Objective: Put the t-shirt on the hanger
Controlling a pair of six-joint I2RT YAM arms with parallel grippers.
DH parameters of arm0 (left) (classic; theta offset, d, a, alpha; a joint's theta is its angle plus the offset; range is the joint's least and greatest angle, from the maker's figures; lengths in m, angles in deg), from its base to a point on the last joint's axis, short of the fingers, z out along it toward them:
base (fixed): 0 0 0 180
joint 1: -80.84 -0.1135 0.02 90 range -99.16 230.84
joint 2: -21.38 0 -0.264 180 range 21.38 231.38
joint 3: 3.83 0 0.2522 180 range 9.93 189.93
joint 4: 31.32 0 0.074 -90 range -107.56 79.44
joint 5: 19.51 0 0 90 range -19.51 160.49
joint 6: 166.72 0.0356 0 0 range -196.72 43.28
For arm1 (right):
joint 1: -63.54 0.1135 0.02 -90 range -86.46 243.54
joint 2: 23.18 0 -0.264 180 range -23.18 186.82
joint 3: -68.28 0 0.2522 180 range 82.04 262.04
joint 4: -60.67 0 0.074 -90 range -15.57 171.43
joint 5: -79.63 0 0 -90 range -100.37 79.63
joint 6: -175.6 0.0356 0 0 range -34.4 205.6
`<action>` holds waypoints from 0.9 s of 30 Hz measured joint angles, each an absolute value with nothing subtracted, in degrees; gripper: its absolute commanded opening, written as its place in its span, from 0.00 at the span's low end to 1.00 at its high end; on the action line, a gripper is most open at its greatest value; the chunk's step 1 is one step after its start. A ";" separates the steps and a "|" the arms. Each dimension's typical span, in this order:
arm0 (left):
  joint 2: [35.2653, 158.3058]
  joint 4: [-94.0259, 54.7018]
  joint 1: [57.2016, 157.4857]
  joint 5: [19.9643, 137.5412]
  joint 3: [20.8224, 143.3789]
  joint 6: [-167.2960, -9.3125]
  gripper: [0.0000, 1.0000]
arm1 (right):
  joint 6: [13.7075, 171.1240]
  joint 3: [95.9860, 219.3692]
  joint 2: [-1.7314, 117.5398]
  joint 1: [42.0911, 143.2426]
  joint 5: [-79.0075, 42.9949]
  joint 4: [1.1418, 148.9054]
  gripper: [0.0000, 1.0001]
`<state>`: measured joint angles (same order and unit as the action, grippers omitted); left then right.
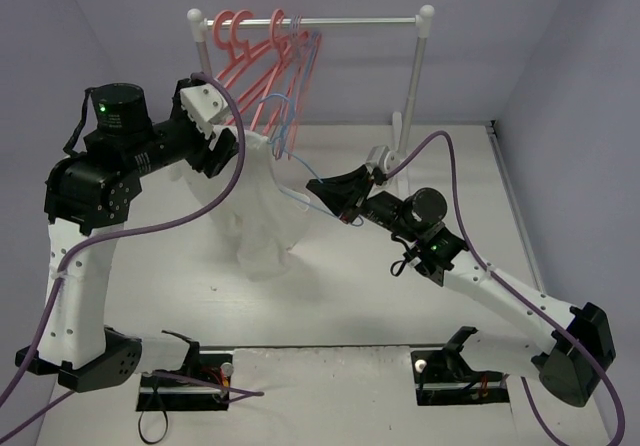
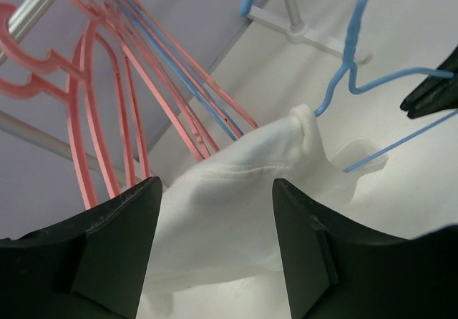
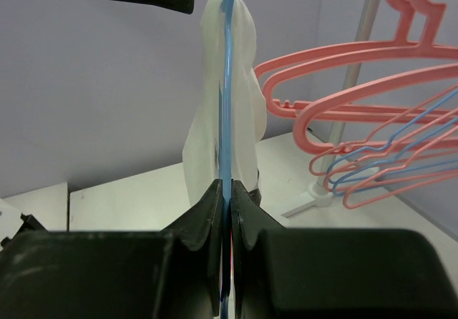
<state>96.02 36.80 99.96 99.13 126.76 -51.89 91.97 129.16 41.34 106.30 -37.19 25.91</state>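
Right wrist view shows the right gripper [image 3: 230, 194] with its black jaws pinched tight on the thin light-blue hanger [image 3: 227, 83], a slim wire running straight up between them. Soft white t-shirt [image 3: 215, 133] cloth drapes in folds on both sides of that wire, just above the fingertips. In the left wrist view the left gripper [image 2: 215, 240] stands spread wide, holding nothing. The shirt's stitched hem lies beyond the gap between its matte black pads [image 2: 118, 247]; whether it touches them I cannot tell. From above, the shirt hangs limp off the hanger over the white table [image 1: 400, 296], between both arms, near thicker pink hangers [image 1: 250, 56] on a white rail [image 1: 350, 21]
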 measured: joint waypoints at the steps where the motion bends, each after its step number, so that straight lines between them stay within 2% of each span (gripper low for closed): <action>1: 96.16 37.49 99.05 101.22 126.87 -49.62 0.59 | 92.06 129.16 41.42 106.30 -37.69 26.04 0.00; 11: 99.63 48.76 98.17 113.15 128.19 -31.53 0.57 | 92.91 129.16 41.49 106.30 -40.46 26.66 0.00; 14: 100.48 50.35 98.17 113.48 127.33 -29.11 0.47 | 93.09 129.16 41.56 106.30 -41.16 27.12 0.00; 16: 101.14 50.77 98.17 113.88 127.25 -28.46 0.37 | 93.12 129.16 41.79 106.30 -41.43 27.32 0.00; 18: 101.57 50.96 98.17 114.15 127.00 -27.83 0.13 | 93.13 129.16 42.09 106.30 -41.74 27.53 0.00; 19: 101.61 50.96 98.13 114.14 126.65 -27.41 0.04 | 93.15 129.16 42.27 106.30 -42.02 27.66 0.00; 20: 101.59 51.10 98.07 114.14 126.33 -27.27 0.00 | 93.15 129.16 42.42 106.30 -42.31 27.90 0.00; 27: 100.42 51.78 97.83 114.07 123.22 -26.16 0.00 | 93.61 129.18 43.91 105.54 -42.97 28.45 0.00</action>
<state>100.42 51.78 97.83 114.07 123.22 -26.16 93.61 129.18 43.91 105.54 -42.97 28.45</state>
